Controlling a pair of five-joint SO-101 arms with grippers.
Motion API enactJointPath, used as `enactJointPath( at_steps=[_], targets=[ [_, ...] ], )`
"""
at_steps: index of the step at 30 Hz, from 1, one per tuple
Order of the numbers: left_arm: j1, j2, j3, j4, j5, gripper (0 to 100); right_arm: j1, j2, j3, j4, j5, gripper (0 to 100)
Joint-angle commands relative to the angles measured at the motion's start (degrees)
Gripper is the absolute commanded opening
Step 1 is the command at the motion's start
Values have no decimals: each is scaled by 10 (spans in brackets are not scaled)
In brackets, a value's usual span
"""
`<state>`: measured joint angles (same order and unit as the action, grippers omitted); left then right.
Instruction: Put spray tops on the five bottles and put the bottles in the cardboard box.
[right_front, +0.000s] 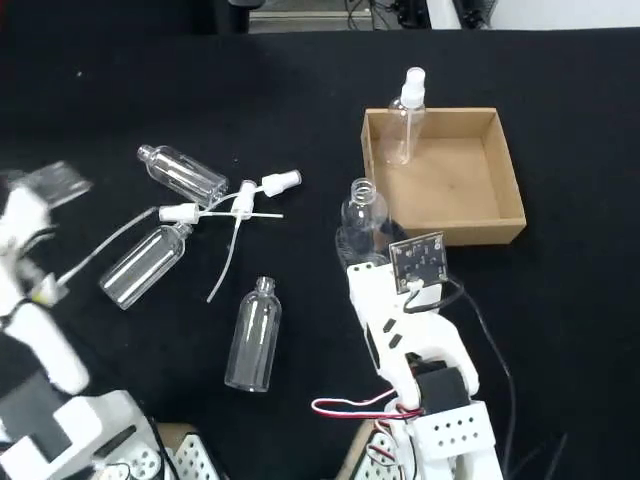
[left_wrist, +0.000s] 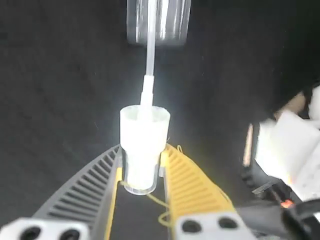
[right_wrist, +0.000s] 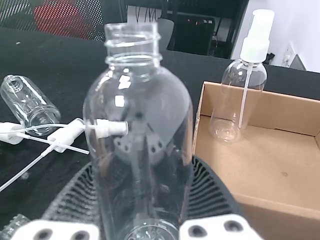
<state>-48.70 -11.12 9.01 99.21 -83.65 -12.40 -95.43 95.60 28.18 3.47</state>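
Near the middle of the high view, my right gripper (right_wrist: 144, 180) is clamped on an open-necked bottle (right_wrist: 137, 125). It holds the bottle upright just in front of the near-left corner of the cardboard box (right_front: 455, 190). At the left edge, my left gripper (left_wrist: 143, 162) is closed on a spray top (left_wrist: 144, 140), whose dip tube (left_wrist: 149, 60) points away over the black table (right_front: 560, 330). The held top and the held bottle are well apart, so I judge this capping has not yet begun.

Nearer me than the held bottle, an uncapped bottle (right_front: 253, 333) lies on its side at lower centre. A second bottle (right_front: 143, 266) lies to its upper left and a third bottle (right_front: 182, 173) beyond that. Three loose spray tops (right_front: 243, 200) lie tangled among them, left of centre.

Farthest, at upper right, the box holds one capped bottle (right_front: 405, 125) standing in its far-left corner. By my count one of five is done, with four left to cap and box.
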Motion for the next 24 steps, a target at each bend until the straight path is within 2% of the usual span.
enactJointPath(
  at_steps=[1, 6, 11, 14, 20, 24],
  targets=[
    [-116, 18, 34, -70, -151, 32, -6, -9, -2, -17, 0, 12],
    [-179, 55, 111, -212, -161, 34, -6, -9, -2, -17, 0, 12],
    [-191, 72, 176, -304, -160, 34, -6, -9, -2, -17, 0, 12],
    [-191, 72, 174, -315, -160, 66, -6, -9, -2, -17, 0, 12],
    [-189, 68, 134, -314, -109, 292, -6, -9, -2, -17, 0, 12],
    [-188, 47, 112, -314, -56, 309, -6, -9, -1, -17, 0, 12]
  ],
)
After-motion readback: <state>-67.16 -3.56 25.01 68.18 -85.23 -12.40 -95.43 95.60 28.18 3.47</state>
